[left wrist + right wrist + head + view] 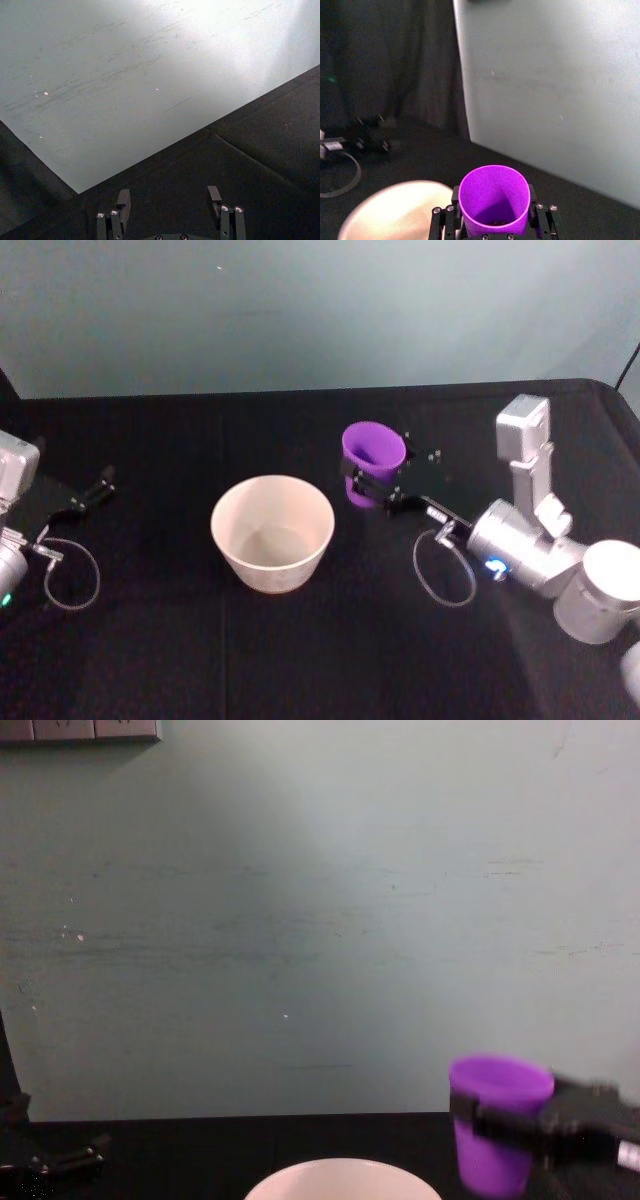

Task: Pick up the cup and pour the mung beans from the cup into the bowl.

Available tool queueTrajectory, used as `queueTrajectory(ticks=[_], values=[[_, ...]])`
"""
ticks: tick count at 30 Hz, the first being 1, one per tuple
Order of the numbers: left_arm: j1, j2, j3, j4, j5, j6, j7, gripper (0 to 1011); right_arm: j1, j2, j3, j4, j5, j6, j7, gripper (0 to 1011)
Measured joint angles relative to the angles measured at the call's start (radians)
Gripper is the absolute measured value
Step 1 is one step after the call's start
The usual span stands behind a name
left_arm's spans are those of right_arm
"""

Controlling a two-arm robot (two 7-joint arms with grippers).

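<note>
The purple cup (372, 454) is held upright off the table by my right gripper (372, 488), shut on its sides, just right of the bowl (272, 531). From the chest view the cup (497, 1120) hangs above and right of the bowl's rim (340, 1178). The right wrist view looks into the cup (493, 200); a few dark beans lie at its bottom, and the bowl's pale rim (390, 207) lies beside it. The bowl looks empty. My left gripper (90, 492) rests open at the table's far left, and its two fingers stand apart in the left wrist view (170, 200).
A black cloth covers the table (300, 640). A pale wall (320, 920) rises behind its far edge. Loose cable loops (445, 570) hang by the right arm and the left arm (70, 575).
</note>
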Motion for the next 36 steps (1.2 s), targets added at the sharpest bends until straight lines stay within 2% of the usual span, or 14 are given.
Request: queueTrajectory(ticks=[1,2,5,8,15,19,36], values=[[0.0,0.0,0.0,0.0,0.0,0.0,0.0,1000,-0.008,0.018,0.006,-0.052,0.011,0.029,0.0,733],[0.0,0.0,0.0,0.0,0.0,0.0,0.0,1000,-0.008,0.018,0.006,-0.052,0.011,0.029,0.0,733],[0.0,0.0,0.0,0.0,0.0,0.0,0.0,1000,-0.017,0.048,0.019,-0.143,0.035,0.089,-0.007,733],[0.0,0.0,0.0,0.0,0.0,0.0,0.0,1000,-0.015,0.087,0.034,-0.242,0.062,0.179,-0.027,733],[0.0,0.0,0.0,0.0,0.0,0.0,0.0,1000,0.008,0.145,0.053,-0.363,0.097,0.314,-0.07,732],[0.0,0.0,0.0,0.0,0.0,0.0,0.0,1000,0.017,0.159,0.062,-0.39,0.126,0.359,-0.083,732],[0.0,0.0,0.0,0.0,0.0,0.0,0.0,1000,0.016,0.158,0.06,-0.388,0.119,0.352,-0.082,733]])
